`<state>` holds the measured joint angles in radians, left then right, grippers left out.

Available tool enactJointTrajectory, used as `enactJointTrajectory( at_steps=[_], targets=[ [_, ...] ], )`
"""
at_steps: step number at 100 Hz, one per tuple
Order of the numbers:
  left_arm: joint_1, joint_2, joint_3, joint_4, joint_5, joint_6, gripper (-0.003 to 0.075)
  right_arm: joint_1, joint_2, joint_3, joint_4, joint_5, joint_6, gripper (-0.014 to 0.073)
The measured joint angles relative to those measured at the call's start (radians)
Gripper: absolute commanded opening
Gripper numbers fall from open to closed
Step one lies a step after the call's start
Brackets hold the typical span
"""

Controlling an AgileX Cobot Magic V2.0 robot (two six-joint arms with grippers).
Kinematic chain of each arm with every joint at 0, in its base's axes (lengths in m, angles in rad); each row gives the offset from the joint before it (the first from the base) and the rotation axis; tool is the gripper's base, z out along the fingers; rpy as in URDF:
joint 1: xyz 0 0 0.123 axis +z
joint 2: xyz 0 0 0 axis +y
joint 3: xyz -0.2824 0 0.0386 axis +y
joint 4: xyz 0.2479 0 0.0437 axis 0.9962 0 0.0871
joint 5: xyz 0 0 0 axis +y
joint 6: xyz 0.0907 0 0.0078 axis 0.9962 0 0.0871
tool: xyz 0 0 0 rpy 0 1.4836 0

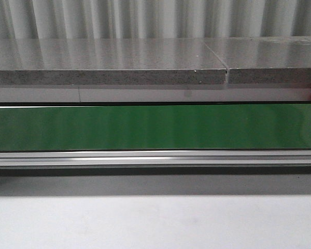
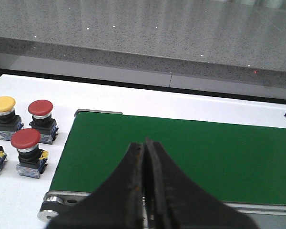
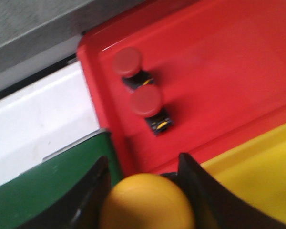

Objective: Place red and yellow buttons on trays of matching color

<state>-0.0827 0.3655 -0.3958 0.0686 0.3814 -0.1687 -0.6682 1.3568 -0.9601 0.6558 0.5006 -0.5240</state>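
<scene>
Front view showed only the green belt [image 1: 155,127], no hands. Left wrist: left hand [image 2: 146,148] pressed together w/ nothing in it, over belt; red buttons [image 2: 25,138] and two yellow ones [image 2: 2,104] stood on white worktop [image 2: 19,195] beside it. Right wrist (blurry): right hand [image 3: 143,174] pinched a yellow button [image 3: 148,202] by the red tray [image 3: 229,62], which held two red buttons [image 3: 145,101]; yellow tray [image 3: 257,176] adjacent.

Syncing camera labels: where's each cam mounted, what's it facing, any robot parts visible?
Front: faces forward over the green conveyor belt; no arm shows.
Left wrist: on left arm, over belt end and loose buttons; closed left gripper shows.
Right wrist: on right arm, over red tray; right gripper grips yellow button.
Shared: the belt, in all three.
</scene>
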Motion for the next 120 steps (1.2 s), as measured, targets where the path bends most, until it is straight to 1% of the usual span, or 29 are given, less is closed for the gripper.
enactJointTrajectory(
  at_steps=[14, 34, 73, 120],
  targets=[
    [0.000, 0.000, 0.000, 0.000, 0.000, 0.000, -0.0021, -0.060, 0.000, 0.000, 0.000, -0.067, 0.026, 0.0130],
    [0.000, 0.000, 0.000, 0.000, 0.000, 0.000, -0.0021, -0.082, 0.047, 0.004, 0.000, -0.145, 0.035, 0.0130],
    [0.000, 0.000, 0.000, 0.000, 0.000, 0.000, -0.0021, -0.129, 0.248, 0.010, 0.003, -0.165, 0.036, 0.0130],
    [0.000, 0.000, 0.000, 0.000, 0.000, 0.000, -0.0021, -0.129, 0.373, 0.010, 0.006, -0.194, 0.036, 0.0133]
  ],
)
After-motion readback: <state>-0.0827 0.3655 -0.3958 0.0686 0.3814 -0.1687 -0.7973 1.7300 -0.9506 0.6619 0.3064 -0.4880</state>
